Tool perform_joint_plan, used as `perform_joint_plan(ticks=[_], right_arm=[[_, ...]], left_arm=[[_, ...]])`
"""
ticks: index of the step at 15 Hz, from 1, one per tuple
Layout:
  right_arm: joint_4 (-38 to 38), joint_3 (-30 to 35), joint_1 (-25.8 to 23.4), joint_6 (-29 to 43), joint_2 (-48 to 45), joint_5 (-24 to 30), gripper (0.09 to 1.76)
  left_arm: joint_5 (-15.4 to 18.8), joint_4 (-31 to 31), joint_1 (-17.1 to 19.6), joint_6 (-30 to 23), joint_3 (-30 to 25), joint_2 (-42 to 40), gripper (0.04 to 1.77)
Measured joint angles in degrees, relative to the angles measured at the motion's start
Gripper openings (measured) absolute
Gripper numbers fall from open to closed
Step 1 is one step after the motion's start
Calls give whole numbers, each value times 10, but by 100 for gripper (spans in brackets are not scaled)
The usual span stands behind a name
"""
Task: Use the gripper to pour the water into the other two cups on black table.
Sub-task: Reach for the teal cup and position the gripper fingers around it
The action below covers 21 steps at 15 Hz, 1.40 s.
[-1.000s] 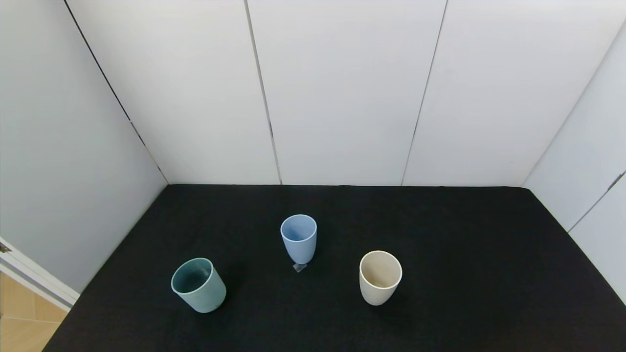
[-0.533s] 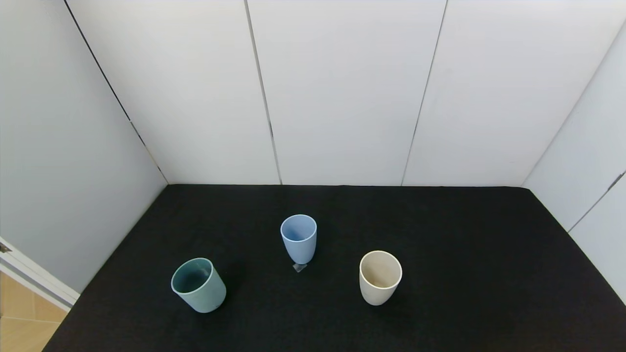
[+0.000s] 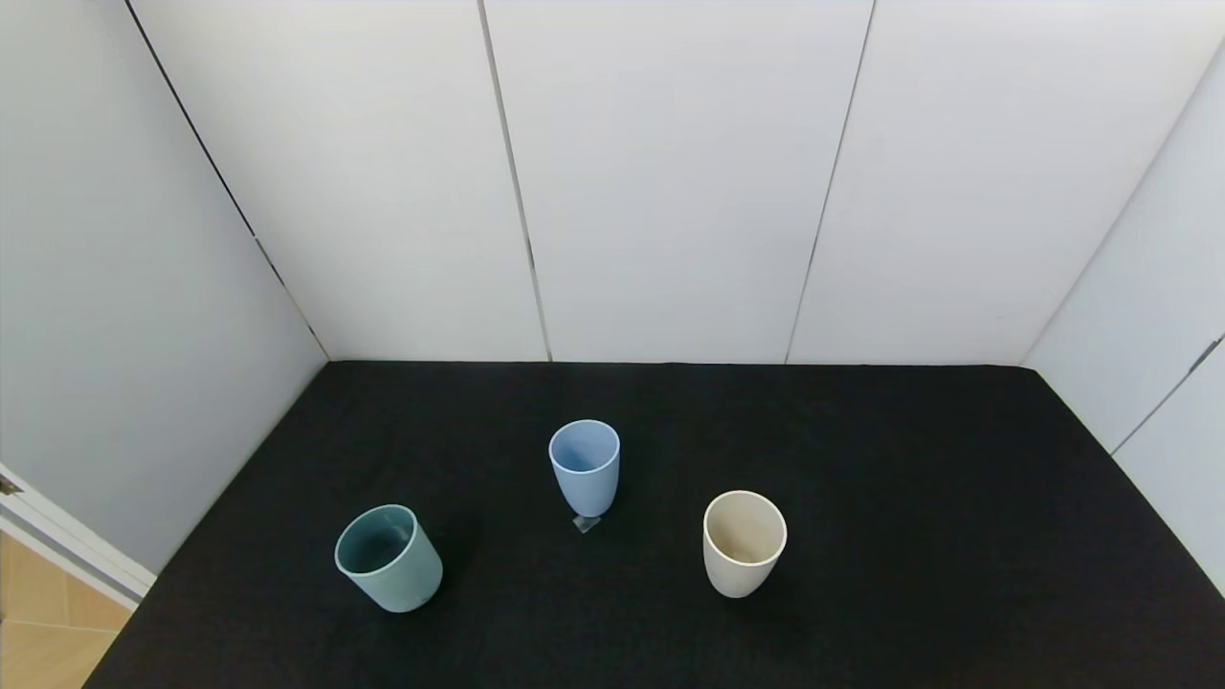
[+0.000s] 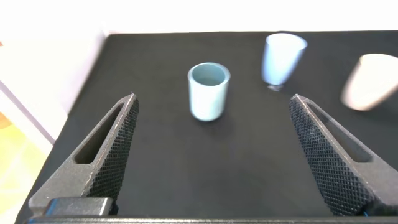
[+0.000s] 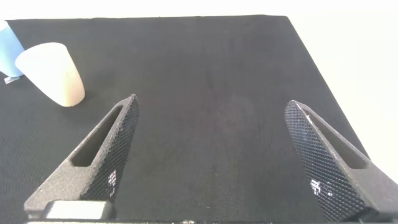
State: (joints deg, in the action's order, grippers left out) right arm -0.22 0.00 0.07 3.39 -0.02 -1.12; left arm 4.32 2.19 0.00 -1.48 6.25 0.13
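Note:
Three tumblers stand upright on the black table. The teal-green tumbler is at the front left, the pale blue cup in the middle, the cream-white cup to its right. No water shows in any of them. Neither arm shows in the head view. My left gripper is open and empty, well short of the teal-green tumbler, with the blue cup and cream cup beyond. My right gripper is open and empty over bare table; the cream cup stands off to one side.
White panel walls close the table at the back and both sides. A small clear tab lies at the blue cup's foot. The table's left edge drops to a wooden floor.

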Motion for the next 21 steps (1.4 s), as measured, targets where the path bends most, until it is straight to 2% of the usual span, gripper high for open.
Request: perform_joint_plan(ticks=[3,6,9,15,21], right_arm=[[0,0,0,0,0,0,171],[0,0,0,0,0,0,171],[0,0,0,0,0,0,171],[0,0,0,0,0,0,171],[0,0,0,0,0,0,171]], left_arm=[[25,66,-1,2,64,42,172],[27,74,-8,11,98,139,172],[24,61,-14,44,118,271,172],[21,-39,-18,84,113,505,172],[26,-246,-18,87,45,678,172]])
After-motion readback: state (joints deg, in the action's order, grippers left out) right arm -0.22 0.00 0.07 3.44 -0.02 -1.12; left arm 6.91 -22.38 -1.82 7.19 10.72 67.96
